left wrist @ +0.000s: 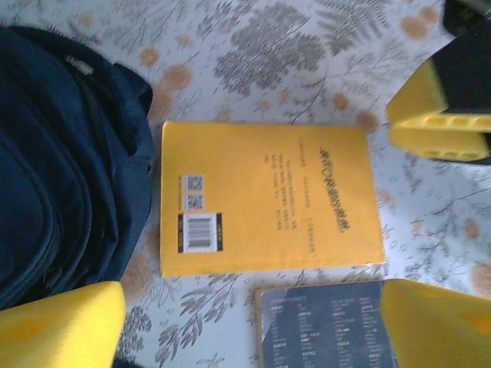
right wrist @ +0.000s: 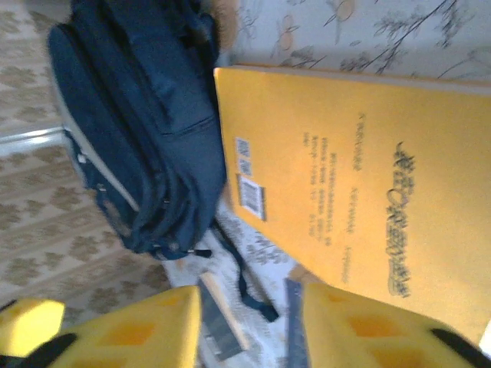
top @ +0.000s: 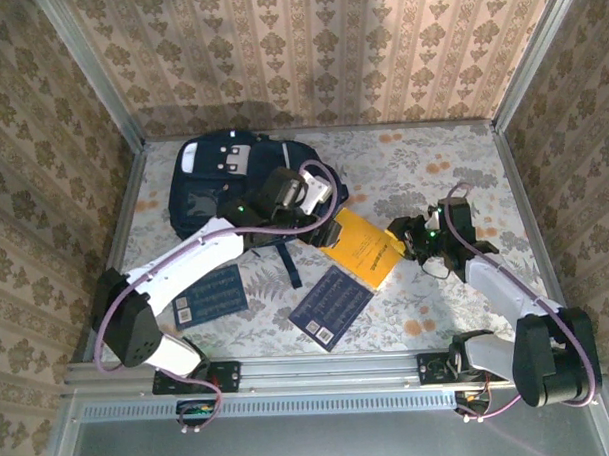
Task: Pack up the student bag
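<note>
Far L, near the front edge: a flat navy booklet (top: 209, 294) lay on the worktop (top: 432, 163), partly under the L arm. Behind it, at the far-L part of the worktop, the student bag (top: 218, 181) lay flat w/ its grey-white buckle patch up and a dark strap trailing toward the front. The L gripper (left wrist: 249, 307) hung over the bag's R side and the yellow book, fingers (left wrist: 61, 326) wide apart, nothing btwn them. Centre front: a 2nd navy booklet (top: 331, 305), set at an angle, just beside the yellow book's near edge. The yellow book (top: 363, 248) lay flat, barcode side up, its L edge just beside the bag. R of it, the R gripper (right wrist: 249, 303) sat at the book's R corner, fingers partly apart, holding nothing.
</note>
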Robot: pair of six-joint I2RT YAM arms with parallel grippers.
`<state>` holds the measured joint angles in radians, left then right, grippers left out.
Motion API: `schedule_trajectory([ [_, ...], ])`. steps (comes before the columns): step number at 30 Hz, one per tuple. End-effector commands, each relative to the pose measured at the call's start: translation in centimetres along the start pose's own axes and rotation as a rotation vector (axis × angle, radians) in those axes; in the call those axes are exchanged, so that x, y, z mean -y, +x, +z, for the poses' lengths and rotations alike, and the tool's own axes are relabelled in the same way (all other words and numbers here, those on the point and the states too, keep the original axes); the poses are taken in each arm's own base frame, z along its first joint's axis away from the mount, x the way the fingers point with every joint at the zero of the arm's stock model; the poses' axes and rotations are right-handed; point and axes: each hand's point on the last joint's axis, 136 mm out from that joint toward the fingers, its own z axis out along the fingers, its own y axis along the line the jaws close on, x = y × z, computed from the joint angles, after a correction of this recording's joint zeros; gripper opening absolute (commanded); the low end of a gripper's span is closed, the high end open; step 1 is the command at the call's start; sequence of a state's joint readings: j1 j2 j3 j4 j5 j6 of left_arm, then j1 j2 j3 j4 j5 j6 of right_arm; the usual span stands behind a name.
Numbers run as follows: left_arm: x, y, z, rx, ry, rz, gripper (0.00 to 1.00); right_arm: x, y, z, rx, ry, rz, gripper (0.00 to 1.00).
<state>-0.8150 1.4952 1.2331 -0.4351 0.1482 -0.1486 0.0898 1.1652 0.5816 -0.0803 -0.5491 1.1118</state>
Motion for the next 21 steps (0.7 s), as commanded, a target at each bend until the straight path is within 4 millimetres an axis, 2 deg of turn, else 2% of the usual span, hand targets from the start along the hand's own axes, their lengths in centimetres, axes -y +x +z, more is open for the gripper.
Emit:
schedule_trajectory([
  [1, -2.3, 1.7, 1.7, -0.068, -0.096, 0.001, 0.9, 1.4, -1.1, -0.4, 0.048, 0.127, -0.126, 0.48],
  [4, -0.9, 3.0, 3.7, -0.136, 0.002, -0.11, 0.86, 3.2, -2.5, -0.2, 0.08, 0.254, -0.261, 0.55],
  [6, 0.0, 4.1, 5.2, -0.175, 0.045, -0.206, 0.85, 3.6, -3.9, 0.2, 0.094, 0.327, -0.37, 0.6],
  [9, 1.1, 5.9, 7.4, -0.23, 0.149, -0.385, 0.82, 4.1, -6.0, 1.4, 0.109, 0.412, -0.416, 0.62],
  [12, 2.4, 7.4, 9.1, -0.293, 0.234, -0.478, 0.8, 4.2, -7.3, 3.3, 0.123, 0.42, -0.42, 0.63],
  [14, 2.1, 8.0, 9.8, -0.307, 0.238, -0.524, 0.79, 4.2, -7.8, 4.8, 0.102, 0.429, -0.436, 0.64],
  [17, 1.0, 8.0, 10.5, -0.308, 0.231, -0.568, 0.79, 3.5, -7.2, 7.6, -0.015, 0.392, -0.473, 0.65],
  [21, 0.1, 8.1, 12.2, -0.338, 0.243, -0.628, 0.78, 3.3, -7.0, 8.9, -0.056, 0.398, -0.49, 0.65],
])
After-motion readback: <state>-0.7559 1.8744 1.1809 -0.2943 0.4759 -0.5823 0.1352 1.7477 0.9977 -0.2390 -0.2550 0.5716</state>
